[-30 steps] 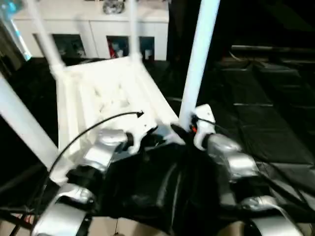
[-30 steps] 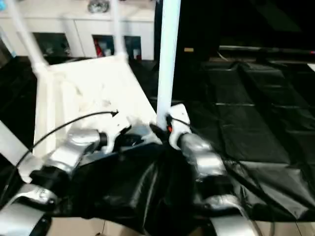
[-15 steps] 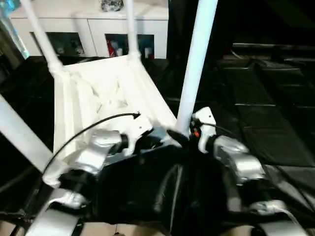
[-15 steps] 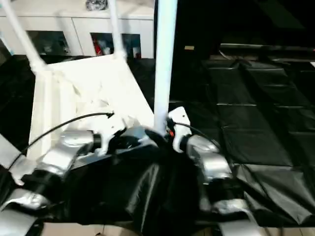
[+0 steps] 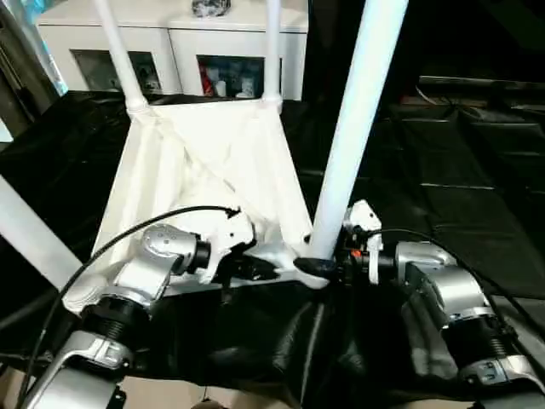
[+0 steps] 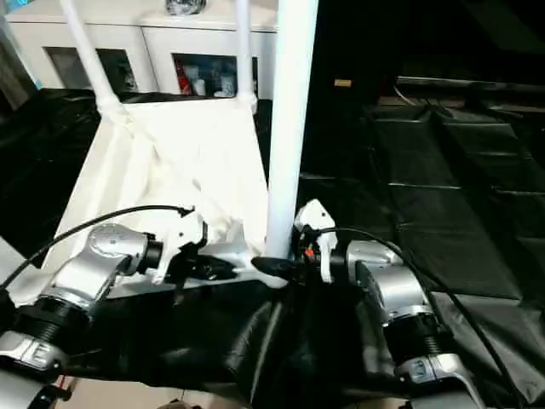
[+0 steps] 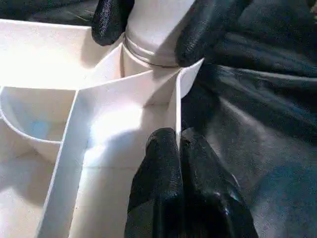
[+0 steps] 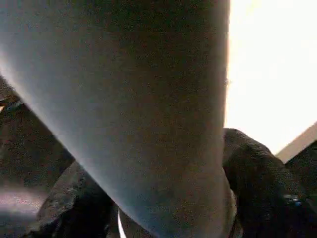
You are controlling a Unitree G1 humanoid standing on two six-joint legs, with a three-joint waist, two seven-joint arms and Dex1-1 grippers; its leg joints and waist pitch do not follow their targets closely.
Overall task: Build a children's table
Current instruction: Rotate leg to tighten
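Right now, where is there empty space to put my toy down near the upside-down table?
The black sheet to the right of the near leg lies bare. It is crowded at the table's near corner, where the right gripper closes around that leg's base and the left gripper sits shut at the rim.

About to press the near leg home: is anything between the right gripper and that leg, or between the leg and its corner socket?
Nothing visible. The right gripper already has its fingers on either side of the near leg, just above the corner socket, and the leg stands in that socket.

Upright legs [image 5: 353, 128] ring the upturned table [image 5: 204, 170]; open black sheeting [image 5: 460, 187] lies to the right
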